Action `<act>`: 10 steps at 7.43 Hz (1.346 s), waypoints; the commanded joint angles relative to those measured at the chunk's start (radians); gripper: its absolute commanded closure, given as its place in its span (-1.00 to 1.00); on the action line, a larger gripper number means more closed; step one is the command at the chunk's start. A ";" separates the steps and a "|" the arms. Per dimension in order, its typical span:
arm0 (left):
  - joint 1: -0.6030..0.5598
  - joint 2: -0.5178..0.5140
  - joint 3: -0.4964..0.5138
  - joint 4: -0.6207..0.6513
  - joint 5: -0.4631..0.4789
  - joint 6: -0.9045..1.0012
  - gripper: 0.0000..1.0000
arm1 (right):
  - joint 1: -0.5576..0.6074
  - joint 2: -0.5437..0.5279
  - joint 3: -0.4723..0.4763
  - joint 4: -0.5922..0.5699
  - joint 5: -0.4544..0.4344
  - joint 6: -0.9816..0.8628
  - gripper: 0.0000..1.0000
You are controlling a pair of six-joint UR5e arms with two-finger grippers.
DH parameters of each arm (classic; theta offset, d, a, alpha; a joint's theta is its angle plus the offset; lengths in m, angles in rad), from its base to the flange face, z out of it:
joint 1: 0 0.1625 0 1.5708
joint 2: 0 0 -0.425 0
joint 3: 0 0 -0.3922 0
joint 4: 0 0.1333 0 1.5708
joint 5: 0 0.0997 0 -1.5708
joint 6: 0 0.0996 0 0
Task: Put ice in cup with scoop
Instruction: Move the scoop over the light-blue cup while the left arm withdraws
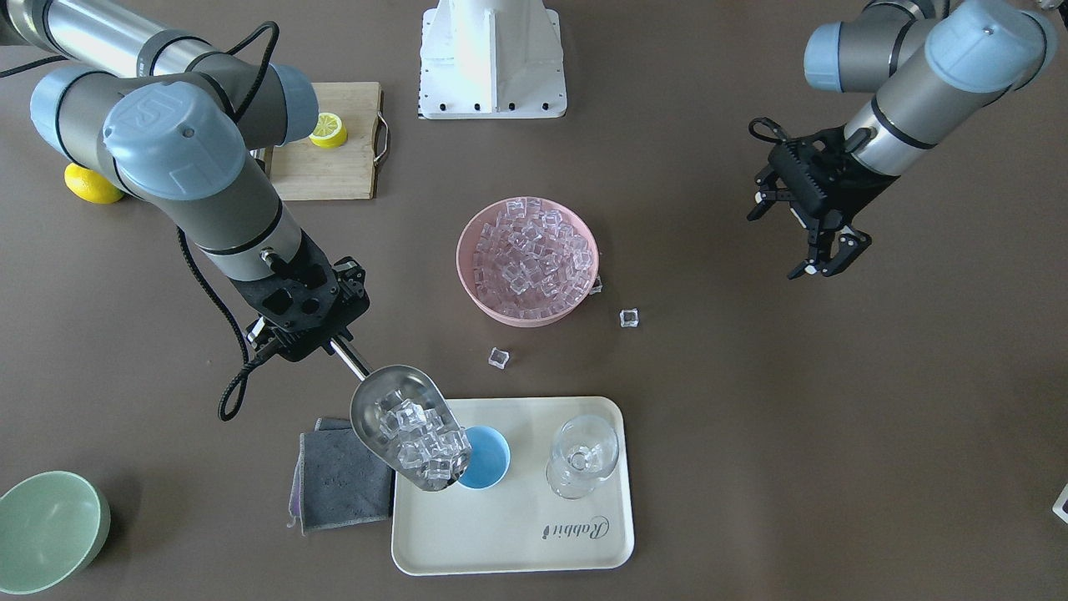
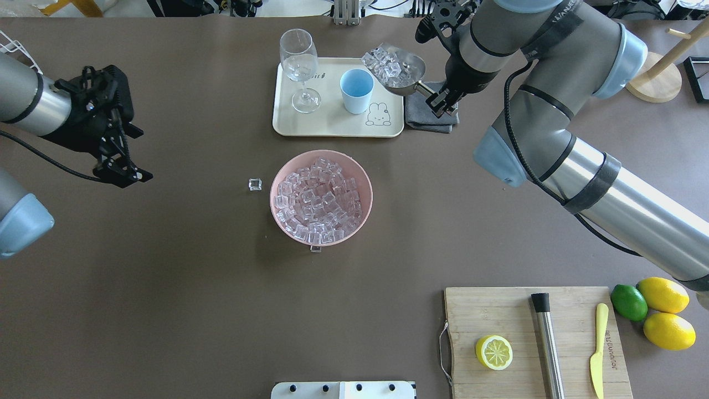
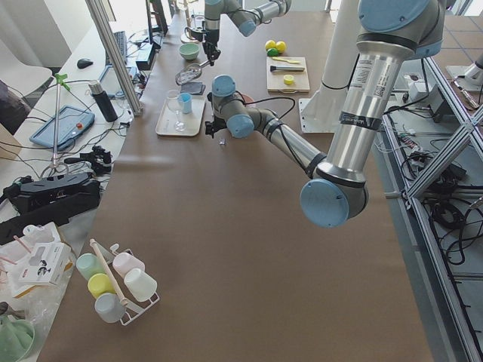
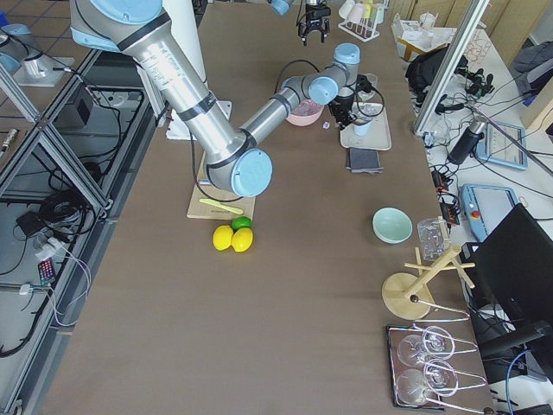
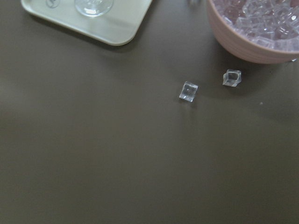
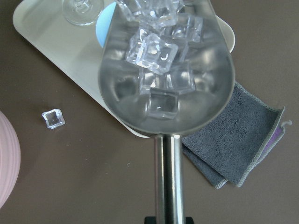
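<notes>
Now we hold the scoop [image 1: 399, 417] with our right gripper [image 1: 327, 344] clamped on its handle, ice [image 1: 425, 446] heaped inside, its lip over the cup [image 1: 492, 459] on the tray [image 1: 509, 534]; our left gripper [image 1: 828, 257] hangs aside, fingers apart.

You're looking at shiny stainless-steel scoop [image 1: 400, 417] hanging over corner of cream tray [image 1: 509, 534], short cylindrical handle sitting clamped in right gripper [image 1: 332, 340]. Deep rounded bowl's mouth is overlapping rim of small round light-blue cup [image 1: 491, 461] in front-facing view. Cup is standing upright on tray, inside showing plain blue from overhead. Small clear glassy ice cubes [image 1: 421, 442] are piling in scoop toward mouth. Many more are filling pink bowl [image 1: 501, 310]. Four strays are lying on table near bowl, one just beside its wall.
</notes>
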 commanded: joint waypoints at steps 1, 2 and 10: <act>-0.214 0.102 0.108 -0.012 -0.206 -0.007 -0.99 | -0.002 0.069 -0.048 -0.112 0.005 -0.052 1.00; -0.263 0.108 0.159 0.000 -0.276 -0.016 -0.99 | -0.001 0.071 -0.046 -0.139 0.030 -0.086 1.00; -0.640 0.228 0.311 0.000 -0.191 -0.140 -0.99 | -0.004 0.123 -0.046 -0.341 0.034 -0.234 1.00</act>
